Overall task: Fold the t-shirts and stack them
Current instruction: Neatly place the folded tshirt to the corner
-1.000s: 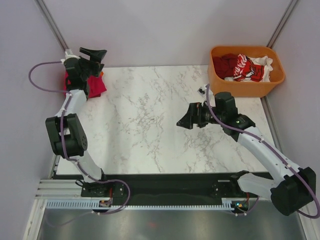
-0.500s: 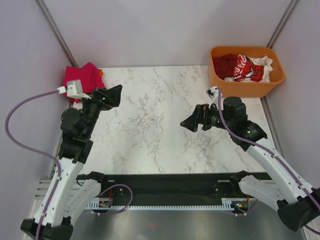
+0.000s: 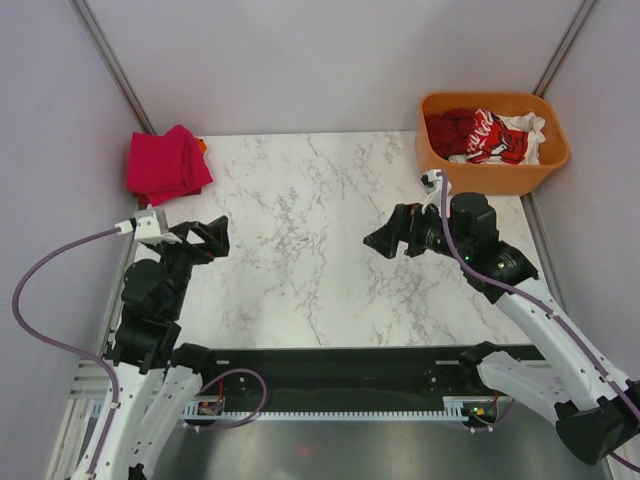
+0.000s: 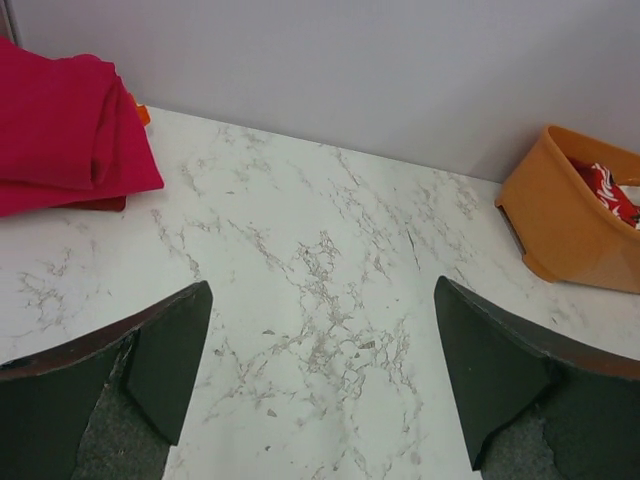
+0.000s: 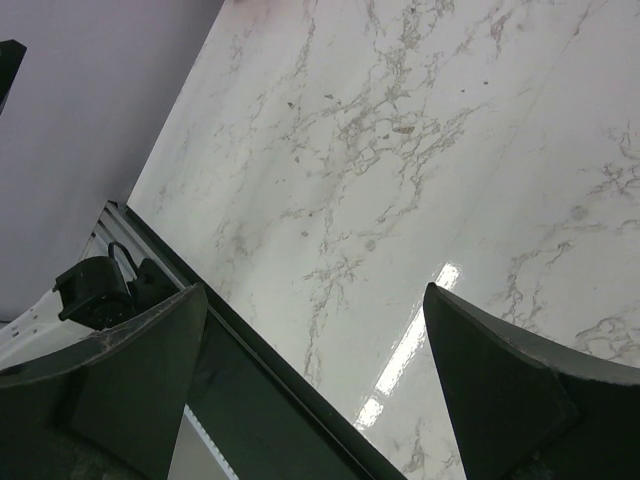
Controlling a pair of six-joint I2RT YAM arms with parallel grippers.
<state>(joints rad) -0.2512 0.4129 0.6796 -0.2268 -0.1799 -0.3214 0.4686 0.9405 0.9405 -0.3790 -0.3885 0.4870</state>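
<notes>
A folded stack of crimson t-shirts (image 3: 165, 163) lies at the table's far left corner, with an orange edge peeking out beneath; the left wrist view shows that stack (image 4: 60, 135) at its upper left. More t-shirts (image 3: 487, 134), dark red, red with white print and white, lie crumpled in the orange tub (image 3: 493, 175) at the far right. My left gripper (image 3: 207, 238) hangs open over the table's left side, well short of the stack, holding nothing. My right gripper (image 3: 385, 238) is open and empty above the table's right half, pointing left.
The orange tub (image 4: 565, 220) shows at the right of the left wrist view. White marble table (image 3: 300, 250) spreads between the grippers. The black front rail (image 5: 270, 390) and cable fittings appear in the right wrist view. Grey walls enclose the cell.
My left arm has swung back from the crimson stack toward the near left, leaving the stack uncovered. My right gripper has shifted only slightly.
</notes>
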